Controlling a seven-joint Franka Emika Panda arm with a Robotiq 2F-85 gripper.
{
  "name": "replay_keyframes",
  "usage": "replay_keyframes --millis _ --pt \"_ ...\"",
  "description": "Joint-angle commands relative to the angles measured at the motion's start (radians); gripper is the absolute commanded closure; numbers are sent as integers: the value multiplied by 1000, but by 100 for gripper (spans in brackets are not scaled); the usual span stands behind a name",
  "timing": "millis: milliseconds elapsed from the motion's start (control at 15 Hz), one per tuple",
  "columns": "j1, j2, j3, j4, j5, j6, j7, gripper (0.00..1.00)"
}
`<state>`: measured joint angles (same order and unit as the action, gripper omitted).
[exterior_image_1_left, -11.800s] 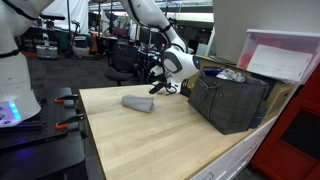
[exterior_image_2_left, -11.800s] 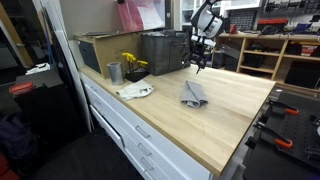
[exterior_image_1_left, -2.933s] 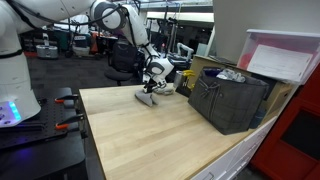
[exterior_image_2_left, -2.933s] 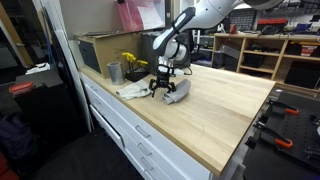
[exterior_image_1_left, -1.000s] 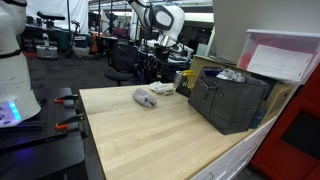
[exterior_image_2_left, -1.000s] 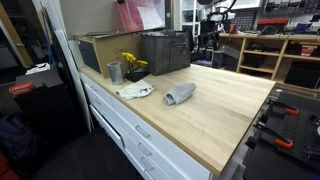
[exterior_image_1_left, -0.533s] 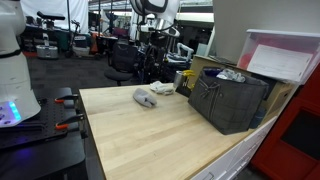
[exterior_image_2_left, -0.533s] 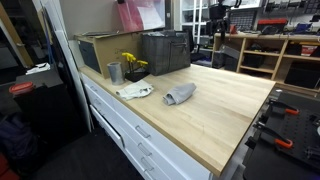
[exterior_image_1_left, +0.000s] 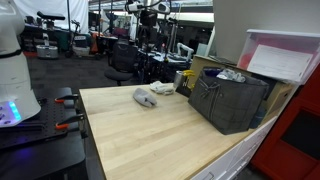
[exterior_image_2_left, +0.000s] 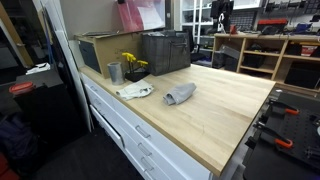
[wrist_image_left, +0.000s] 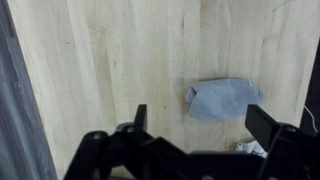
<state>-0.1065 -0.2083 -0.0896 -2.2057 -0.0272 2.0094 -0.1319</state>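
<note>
i have lifted the gripper (wrist_image_left: 200, 125) well clear of the table (exterior_image_1_left: 150, 140). a few seconds ago it was down on the grey cloth (wrist_image_left: 225, 98); now it hangs high above, at the top of both exterior views, its fingers spread wide with nothing between them. the cloth is let go and lies bunched on the wood, no longer flat as it was at the start. in an exterior view it sits just right of the white sheet (exterior_image_2_left: 135, 91), nearer than the dark grey tote bag (exterior_image_2_left: 165, 50). from the wrist camera it lies far below, right of centre. i judge the cloth is out of my hold and resting on its own.
</note>
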Motion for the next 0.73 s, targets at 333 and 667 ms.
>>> replay_keyframes --millis 333,667 --pt "83 -364 94 -175 33 7 141 0" --pt "88 -356 96 -159 14 -3 137 0"
